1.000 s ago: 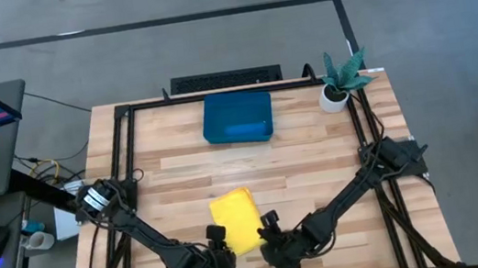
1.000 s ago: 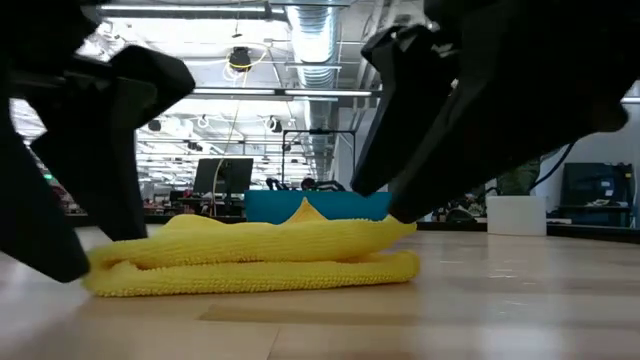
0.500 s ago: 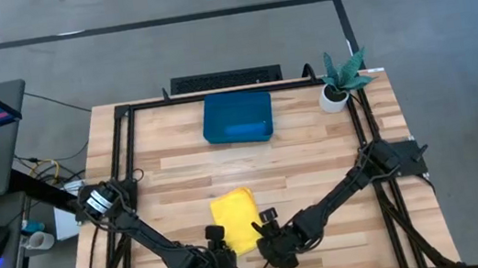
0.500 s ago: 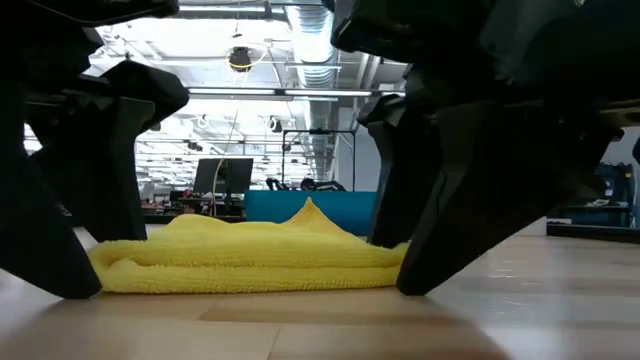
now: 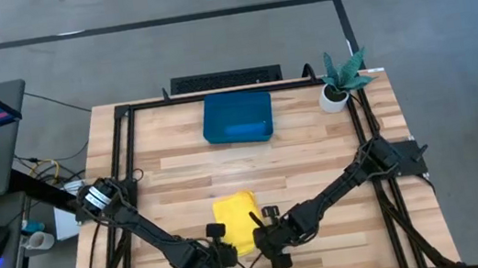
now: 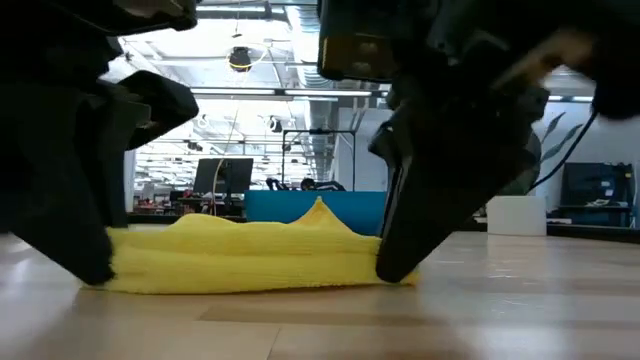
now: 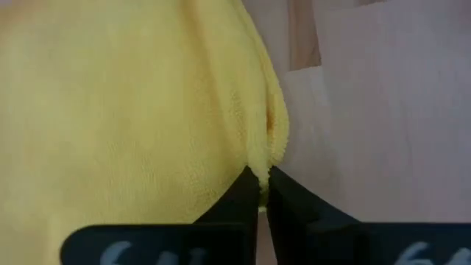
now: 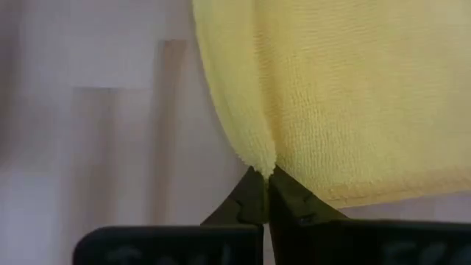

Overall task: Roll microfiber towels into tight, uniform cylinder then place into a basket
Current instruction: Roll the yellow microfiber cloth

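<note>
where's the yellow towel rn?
In the high view, the bright yellow microfiber towel lies folded near the table's front edge, pinched between the left hand and right hand.

Open wood tabletop (image 5: 316,156) between folded yellow microfibre towel (image 5: 234,218) and shallow dark-blue plastic tray (image 5: 237,116); small white plant pot (image 5: 334,96) crowds the far right corner.

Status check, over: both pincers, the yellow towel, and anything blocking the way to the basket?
Left pincer and right pincer both shut on yellow towel, near corners. Towel folded flat, not rolled. Basket far side, path open.
</note>
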`<state>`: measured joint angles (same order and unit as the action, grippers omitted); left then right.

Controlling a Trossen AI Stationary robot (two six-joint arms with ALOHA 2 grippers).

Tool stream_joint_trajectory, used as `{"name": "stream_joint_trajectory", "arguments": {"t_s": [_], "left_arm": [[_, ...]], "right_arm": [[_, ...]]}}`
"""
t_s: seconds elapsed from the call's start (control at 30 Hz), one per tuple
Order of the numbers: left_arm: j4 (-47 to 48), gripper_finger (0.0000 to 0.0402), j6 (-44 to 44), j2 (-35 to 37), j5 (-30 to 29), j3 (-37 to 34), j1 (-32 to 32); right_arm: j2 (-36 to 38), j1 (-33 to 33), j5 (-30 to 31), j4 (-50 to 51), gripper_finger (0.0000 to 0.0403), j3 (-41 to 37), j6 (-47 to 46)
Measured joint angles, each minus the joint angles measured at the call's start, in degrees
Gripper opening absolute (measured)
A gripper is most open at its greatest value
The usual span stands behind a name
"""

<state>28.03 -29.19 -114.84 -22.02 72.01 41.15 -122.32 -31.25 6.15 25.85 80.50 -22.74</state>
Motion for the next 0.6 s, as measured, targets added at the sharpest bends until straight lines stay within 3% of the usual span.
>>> {"name": "stream_joint_trajectory", "arguments": {"t_s": [0.23, 0.4, 0.6], "left_arm": [[-1.62, 0.0015, -5.95, 5.39, 10.53, 0.07, 0.47], [-1.11, 0.0016, -10.88, 5.65, 14.68, 0.13, 0.38], [-1.37, 0.0016, -9.66, 5.06, 8.05, 0.0, 0.65]], "right_arm": [[1.82, -2.28, -23.92, -9.53, 0.0008, -0.51, -7.59], [1.81, -1.37, -21.35, -11.27, 0.0012, -0.62, -8.61], [1.81, 1.33, -19.74, -10.85, 0.0011, -2.91, -15.51]]}}
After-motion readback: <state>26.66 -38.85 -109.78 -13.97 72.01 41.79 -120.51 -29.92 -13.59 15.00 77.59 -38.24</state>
